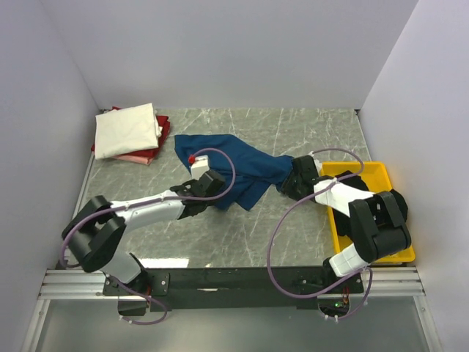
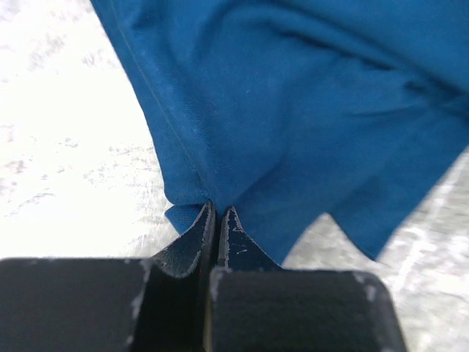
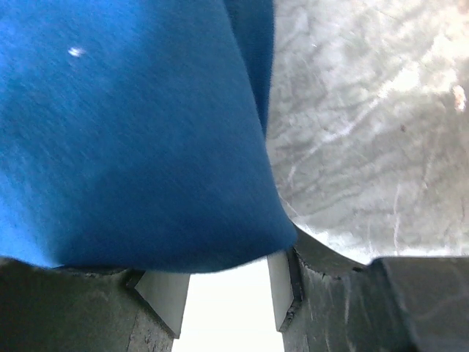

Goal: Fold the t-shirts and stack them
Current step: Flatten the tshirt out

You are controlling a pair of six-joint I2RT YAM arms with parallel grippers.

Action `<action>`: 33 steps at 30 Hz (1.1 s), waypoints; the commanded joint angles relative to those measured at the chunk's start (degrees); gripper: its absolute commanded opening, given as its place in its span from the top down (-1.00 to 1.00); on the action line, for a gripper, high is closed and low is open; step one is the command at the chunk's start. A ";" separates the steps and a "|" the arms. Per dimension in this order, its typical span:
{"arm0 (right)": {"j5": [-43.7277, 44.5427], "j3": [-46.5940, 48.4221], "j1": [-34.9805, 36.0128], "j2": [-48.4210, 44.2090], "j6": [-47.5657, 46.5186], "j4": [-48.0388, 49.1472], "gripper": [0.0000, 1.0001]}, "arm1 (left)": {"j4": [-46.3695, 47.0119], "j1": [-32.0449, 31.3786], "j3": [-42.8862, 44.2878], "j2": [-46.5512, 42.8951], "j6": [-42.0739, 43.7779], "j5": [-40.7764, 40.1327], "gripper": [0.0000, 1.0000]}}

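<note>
The blue tee lies crumpled and unfolded near the middle of the marble worktop. It stretches from a raised corner at its far left down to a point toward the near edge. Both arms reach in to it from opposite sides.

The left claw is at the tee's near left edge. In the left wrist view its two dark fingers are pressed together, with a corner of the hem pinched at their tips. The cloth fans up and away from that pinch, and pale stone shows on either side.

The right claw is at the tee's right end, just beside the yellow tray. In the right wrist view its pads stand well apart with a bright gap between them. A fold of blue cloth drapes across the front of them and hides the tips. Grey marble shows to the right of the fold. I cannot tell whether any cloth sits between the pads.

In the far left corner a folded cream tee rests on top of a red one, whose edges show along the right and near sides. This stack lies just left of the blue tee.

The right arm's elbow hangs over the tray at the worktop's right edge.
</note>
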 commanded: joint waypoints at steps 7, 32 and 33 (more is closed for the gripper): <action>3.37 -2.45 0.43 -5.79 4.87 5.54 0.01 | -3.14 -0.15 -0.97 -9.74 1.09 -2.55 0.99; 13.03 6.43 4.21 -8.23 0.22 -10.61 1.00 | -10.26 6.79 -1.23 -26.70 3.81 -0.71 0.99; 14.09 7.30 3.78 -9.90 -0.92 -11.76 1.00 | -10.79 7.66 -0.79 -27.67 4.07 -0.62 0.99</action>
